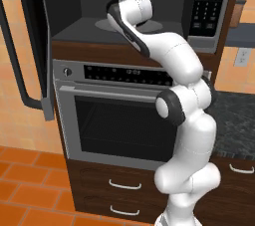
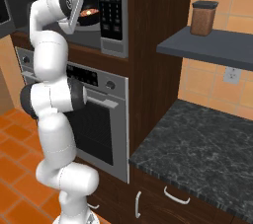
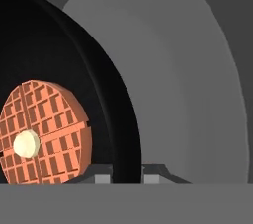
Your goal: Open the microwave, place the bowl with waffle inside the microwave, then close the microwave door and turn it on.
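While the gripper (image 3: 127,172) pinches the black bowl's (image 3: 59,60) rim, the bowl hangs just over the microwave's (image 1: 149,1) round turntable (image 3: 197,94)

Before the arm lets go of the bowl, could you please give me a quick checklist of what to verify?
1. microwave door swung fully open to the left: ok.
2. bowl inside the microwave cavity: ok.
3. bowl over the turntable: ok; whether it rests on it, cannot tell.
4. waffle lying in the bowl, pale pat on top: ok.
5. gripper astride the bowl's rim: ok; whether it is closed on the rim, cannot tell.
6. Free path for the arm to back out past the open door: ok, as far as both base views show.
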{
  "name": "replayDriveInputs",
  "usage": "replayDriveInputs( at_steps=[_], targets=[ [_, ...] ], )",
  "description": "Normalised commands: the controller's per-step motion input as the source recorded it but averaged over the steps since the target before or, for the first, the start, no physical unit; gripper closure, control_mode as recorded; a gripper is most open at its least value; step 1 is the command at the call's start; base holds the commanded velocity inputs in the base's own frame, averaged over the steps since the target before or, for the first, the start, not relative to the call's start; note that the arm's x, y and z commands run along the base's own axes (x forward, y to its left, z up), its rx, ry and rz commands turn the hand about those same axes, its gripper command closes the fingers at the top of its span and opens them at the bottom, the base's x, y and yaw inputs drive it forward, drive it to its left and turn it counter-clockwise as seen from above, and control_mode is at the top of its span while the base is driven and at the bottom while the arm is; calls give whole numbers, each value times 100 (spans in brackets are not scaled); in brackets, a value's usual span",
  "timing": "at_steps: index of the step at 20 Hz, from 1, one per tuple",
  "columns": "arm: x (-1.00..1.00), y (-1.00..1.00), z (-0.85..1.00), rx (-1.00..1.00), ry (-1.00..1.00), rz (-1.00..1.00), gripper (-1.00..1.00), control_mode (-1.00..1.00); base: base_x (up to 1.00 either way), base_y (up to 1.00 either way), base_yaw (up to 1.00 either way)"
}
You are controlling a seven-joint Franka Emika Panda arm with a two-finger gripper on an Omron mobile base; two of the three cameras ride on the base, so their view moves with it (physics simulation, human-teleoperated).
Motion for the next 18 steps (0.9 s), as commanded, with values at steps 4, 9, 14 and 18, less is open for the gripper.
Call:
replayDriveInputs(
  at_steps=[4,9,14,18],
  targets=[
    [32,-15,-35,3,0,-3,100,-100,0,0,0],
    [12,-13,-37,1,-11,-4,-100,-100,0,0,0],
    [4,-27,-42,4,-22,-4,-100,-100,0,0,0],
    [-53,-8,-4,7,-57,0,-100,-100,0,0,0]
  ],
)
